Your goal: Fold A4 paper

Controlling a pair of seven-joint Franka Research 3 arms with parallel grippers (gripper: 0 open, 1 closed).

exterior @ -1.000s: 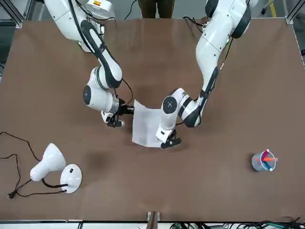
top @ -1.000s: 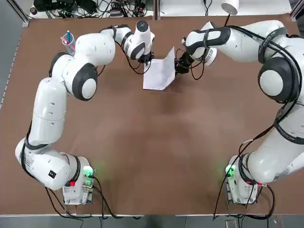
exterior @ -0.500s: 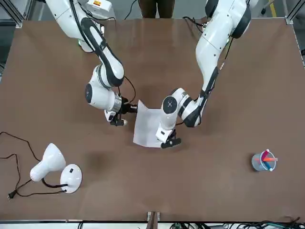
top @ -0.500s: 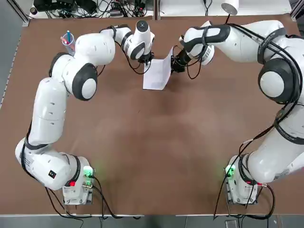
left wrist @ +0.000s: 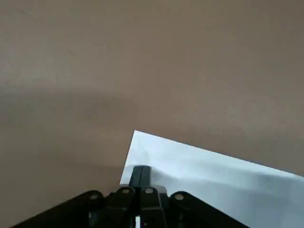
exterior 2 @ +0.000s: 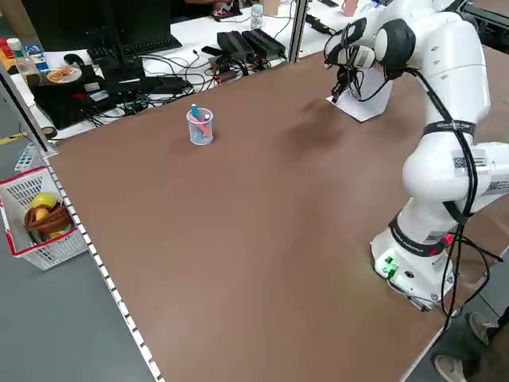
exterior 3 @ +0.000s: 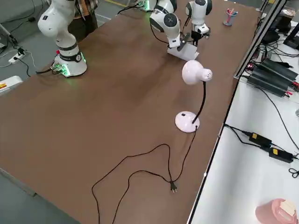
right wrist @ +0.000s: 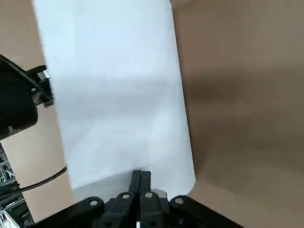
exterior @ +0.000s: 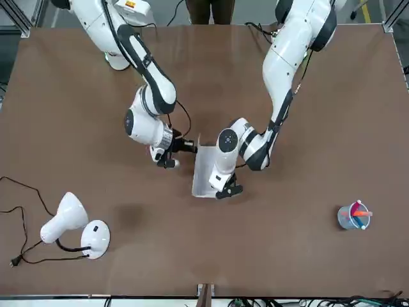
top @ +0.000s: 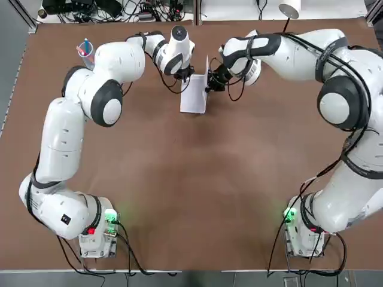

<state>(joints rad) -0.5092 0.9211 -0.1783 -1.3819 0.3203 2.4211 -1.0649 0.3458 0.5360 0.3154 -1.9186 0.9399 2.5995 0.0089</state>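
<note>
Basically, A4 paper (top: 192, 100): in the upper middle of the top view, between the two arms, one side lying on the worktop (top: 179, 179), the other curling up off it.
Weight and stiffness: very light, I'd judge, and floppy; it bends into a curve easily but should spring back flat if let go before a crease is made.
Surface: smooth and likely to slide, so the lying side wants steady pressure while the raised side travels over.
Left gripper (left wrist: 140, 168): just above centre in the top view, fingers together, tips down on the sheet near a corner; it looks like a press from above, not a pinch.
Right gripper (right wrist: 141, 173): just right of the left one in the top view, fingers clamped on the raised edge.
Where to hold: the thin edge near a corner, shallow and level; a deep bite could pucker the sheet.
Fragility: nothing to break, yet a hard tug may tear it or leave a stray crease.
Next move: probably calls for bringing the raised edge over and down, edges lined up, before pressing along the bend.
</note>
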